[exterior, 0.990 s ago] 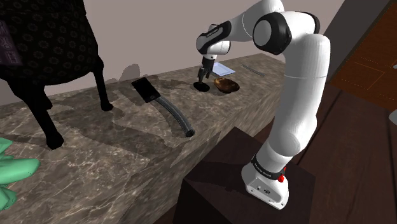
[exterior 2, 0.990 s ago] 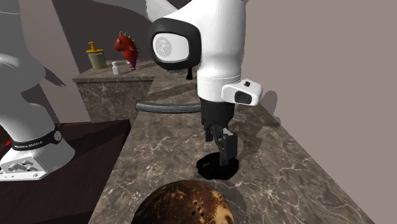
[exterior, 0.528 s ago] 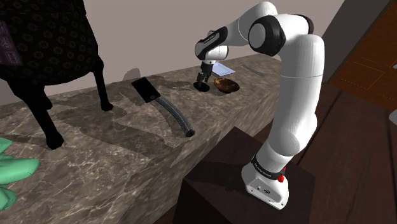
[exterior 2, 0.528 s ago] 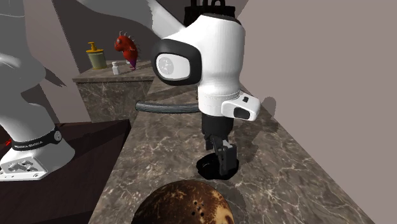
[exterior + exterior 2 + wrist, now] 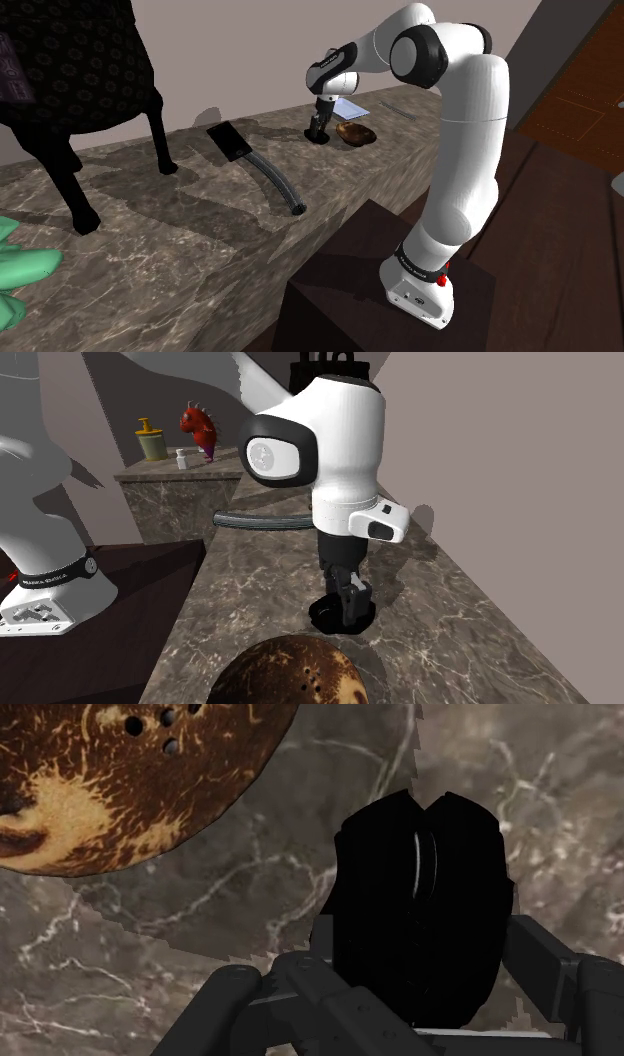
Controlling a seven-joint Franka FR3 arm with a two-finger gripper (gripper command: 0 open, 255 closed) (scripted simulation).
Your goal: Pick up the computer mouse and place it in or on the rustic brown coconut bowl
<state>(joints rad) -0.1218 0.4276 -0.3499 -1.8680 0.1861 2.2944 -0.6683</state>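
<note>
Shoulder view, left to right: gripper (image 5: 318, 128) points straight down onto the mouse (image 5: 317, 138). Bowl (image 5: 356, 132) is just to the right, not touching. Mouse sits flat on the counter (image 5: 200, 230), not lifted yet. Wrist view: 2 fingers (image 5: 560, 974) flank the mouse with no gap either side, so I read it as clenched on the mouse. Vertical approach fits a low, flat body: side grip only. Bowl is near, so a short lift and hop should do.

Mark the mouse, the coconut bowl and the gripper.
mouse (image 5: 420, 909), wrist view, middle of its black top.
coconut bowl (image 5: 110, 794), wrist view, mottled brown surface.
gripper (image 5: 347, 609), second exterior view, between its fingertips.
</note>
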